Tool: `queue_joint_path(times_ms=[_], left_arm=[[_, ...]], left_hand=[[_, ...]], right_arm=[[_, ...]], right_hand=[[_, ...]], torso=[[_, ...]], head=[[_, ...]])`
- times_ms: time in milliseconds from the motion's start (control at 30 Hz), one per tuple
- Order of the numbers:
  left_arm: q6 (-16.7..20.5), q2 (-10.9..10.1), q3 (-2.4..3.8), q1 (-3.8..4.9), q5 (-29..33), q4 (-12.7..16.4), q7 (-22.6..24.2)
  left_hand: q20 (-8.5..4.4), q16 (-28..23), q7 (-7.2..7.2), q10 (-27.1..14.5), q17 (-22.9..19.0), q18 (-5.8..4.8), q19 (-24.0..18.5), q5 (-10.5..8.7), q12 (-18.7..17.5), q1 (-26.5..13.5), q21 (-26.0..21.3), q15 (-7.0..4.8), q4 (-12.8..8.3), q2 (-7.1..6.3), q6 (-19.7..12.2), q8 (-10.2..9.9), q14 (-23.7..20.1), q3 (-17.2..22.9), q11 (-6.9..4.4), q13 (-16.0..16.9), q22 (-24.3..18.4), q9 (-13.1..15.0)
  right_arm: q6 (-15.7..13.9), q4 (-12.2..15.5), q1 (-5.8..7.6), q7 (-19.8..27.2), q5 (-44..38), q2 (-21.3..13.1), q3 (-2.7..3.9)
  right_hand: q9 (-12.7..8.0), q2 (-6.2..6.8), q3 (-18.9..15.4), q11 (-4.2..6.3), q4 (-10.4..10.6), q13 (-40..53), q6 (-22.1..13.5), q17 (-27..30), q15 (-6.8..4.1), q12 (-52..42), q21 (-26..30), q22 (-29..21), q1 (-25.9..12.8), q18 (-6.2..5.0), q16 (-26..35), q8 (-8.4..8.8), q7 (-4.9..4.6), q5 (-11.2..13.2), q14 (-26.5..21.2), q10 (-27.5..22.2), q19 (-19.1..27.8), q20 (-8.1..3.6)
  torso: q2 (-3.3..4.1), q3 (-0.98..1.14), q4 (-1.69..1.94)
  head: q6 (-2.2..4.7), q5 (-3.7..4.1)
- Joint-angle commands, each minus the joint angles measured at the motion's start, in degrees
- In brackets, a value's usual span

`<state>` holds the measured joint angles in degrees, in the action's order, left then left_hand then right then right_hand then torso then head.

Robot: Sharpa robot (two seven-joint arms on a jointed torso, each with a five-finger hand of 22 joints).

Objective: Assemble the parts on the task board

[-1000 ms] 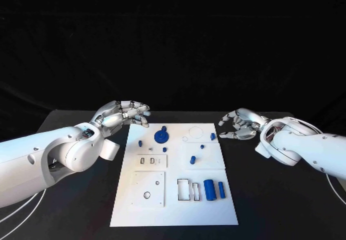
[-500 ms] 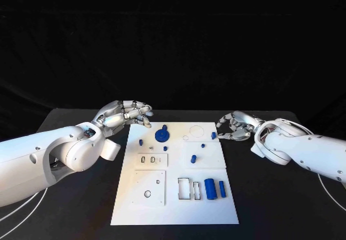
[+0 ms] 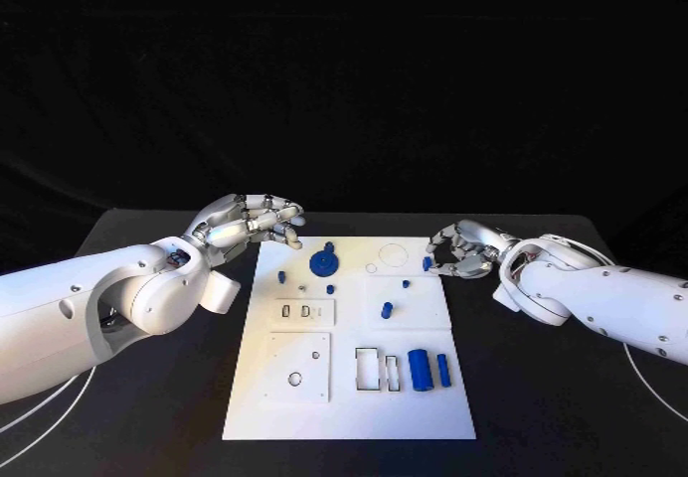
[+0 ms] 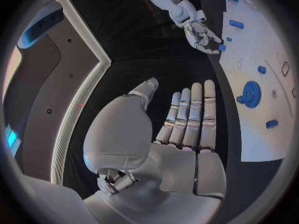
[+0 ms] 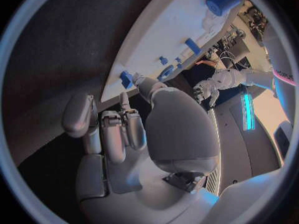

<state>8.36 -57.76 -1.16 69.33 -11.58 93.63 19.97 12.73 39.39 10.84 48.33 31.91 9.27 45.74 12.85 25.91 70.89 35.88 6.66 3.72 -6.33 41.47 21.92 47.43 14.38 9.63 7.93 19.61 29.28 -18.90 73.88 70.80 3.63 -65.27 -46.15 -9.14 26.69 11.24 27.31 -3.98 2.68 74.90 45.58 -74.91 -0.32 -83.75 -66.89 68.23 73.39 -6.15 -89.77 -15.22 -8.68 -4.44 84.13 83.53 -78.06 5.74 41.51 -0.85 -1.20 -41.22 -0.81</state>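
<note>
We see the left hand [image 3: 253, 221] over the black tabletop [image 3: 158, 388] just beyond the far left corner of the task board [image 3: 349, 407]. In the head view its fingers curl loosely inward and touch no part; in the left wrist view the same fingers [image 4: 190, 114] lie straight, side by side, with the thumb set apart, and nothing sits in the palm.

On the board, going left to right, we note a small blue peg [image 3: 282, 275] near the left edge, a blue gear wheel [image 3: 325, 263] in the far row, a tiny blue stud [image 3: 331, 289] just below it, a blue pin [image 3: 385, 311] near the middle, another small blue piece [image 3: 405, 284] above that, and a blue peg [image 3: 428, 263] at the far right edge. Toward the near side, a thick blue cylinder [image 3: 419, 370] and a thinner blue rod [image 3: 443, 370] lie side by side, just right of two open rectangular slots.

The right hand [image 3: 464, 250] sits at the far right edge of the board, fingers curled, fingertips just beside the edge peg. We cannot tell whether they touch it or pinch it. In the right wrist view the fingers [image 5: 118, 129] bend inward close together.
</note>
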Motion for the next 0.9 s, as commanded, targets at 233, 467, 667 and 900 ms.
queue_joint_path(times_ms=[233,467,667,900], left_arm=[[-1.03,-0.04,0.04,0.02,-0.22,0.28,0.44],[-1.07,-0.1,0.04,0.02,-0.22,0.35,0.33],[-1.03,-0.18,0.04,0.03,-0.22,0.4,0.19],[-1.04,-0.29,0.04,0.03,-0.22,0.46,0.09]], left_hand=[[0.05,-0.27,1.28,0.08,-0.17,1.13,0.61,0.15,-0.03,0.61,-0.27,0.0,0.02,-0.04,-0.37,-0.26,0.71,-0.35,-0.03,-0.11,-0.1,0.04],[0.05,-0.28,1.28,0.08,-0.22,1.14,0.69,0.1,-0.03,0.65,-0.27,-0.01,0.06,-0.02,-0.37,-0.26,0.83,-0.4,-0.03,-0.14,-0.11,0.04],[0.04,-0.28,1.28,0.08,-0.26,1.15,0.77,0.07,-0.04,0.7,-0.27,-0.02,0.09,0.01,-0.38,-0.27,0.91,-0.43,-0.04,-0.16,-0.12,0.04],[0.03,-0.28,1.28,0.07,-0.3,1.15,0.85,0.04,-0.04,0.76,-0.27,-0.04,0.13,0.07,-0.38,-0.27,1.01,-0.46,-0.04,-0.19,-0.13,0.04]], right_arm=[[0.87,-0.65,-0.07,-0.46,-0.6,0.7,0.0],[1.3,-1.16,-0.19,-0.58,-0.7,1.34,0.0],[1.56,-1.44,-0.34,-0.76,-0.88,1.66,0.0],[1.41,-1.84,-0.47,-0.74,-0.97,1.77,0.0]], right_hand=[[-0.32,-0.47,1.87,0.36,-0.26,7.47,2.25,-15.09,-0.08,-0.58,-0.27,0.28,0.45,0.4,-0.23,-0.77,0.3,-1.26,5.87,0.81,-0.42,-0.15],[-0.41,-0.75,3.2,0.69,-0.62,7.84,4.05,-15.09,-0.35,-0.85,-0.3,0.46,0.33,0.4,-0.23,-1.16,0.69,-1.58,5.87,1.13,-0.47,-0.38],[-0.41,-0.7,3.24,0.72,-0.67,7.89,4.12,-15.09,-0.37,-0.89,-0.33,0.49,0.31,0.41,-0.23,-1.16,0.71,-1.59,5.87,1.16,-0.49,-0.39],[-0.47,-0.45,3.29,0.74,-0.77,7.79,4.14,-15.09,-0.41,-0.82,-0.22,0.42,0.19,0.39,-0.23,-1.08,0.71,-1.55,5.87,1.09,-0.44,-0.43]], torso=[[-0.03,0.01,0.0],[-0.04,0.0,0.06],[-0.06,0.02,0.04],[-0.04,0.05,0.0]], head=[[-0.25,0.02],[-0.35,-0.08],[-0.49,-0.16],[-0.74,-0.11]])
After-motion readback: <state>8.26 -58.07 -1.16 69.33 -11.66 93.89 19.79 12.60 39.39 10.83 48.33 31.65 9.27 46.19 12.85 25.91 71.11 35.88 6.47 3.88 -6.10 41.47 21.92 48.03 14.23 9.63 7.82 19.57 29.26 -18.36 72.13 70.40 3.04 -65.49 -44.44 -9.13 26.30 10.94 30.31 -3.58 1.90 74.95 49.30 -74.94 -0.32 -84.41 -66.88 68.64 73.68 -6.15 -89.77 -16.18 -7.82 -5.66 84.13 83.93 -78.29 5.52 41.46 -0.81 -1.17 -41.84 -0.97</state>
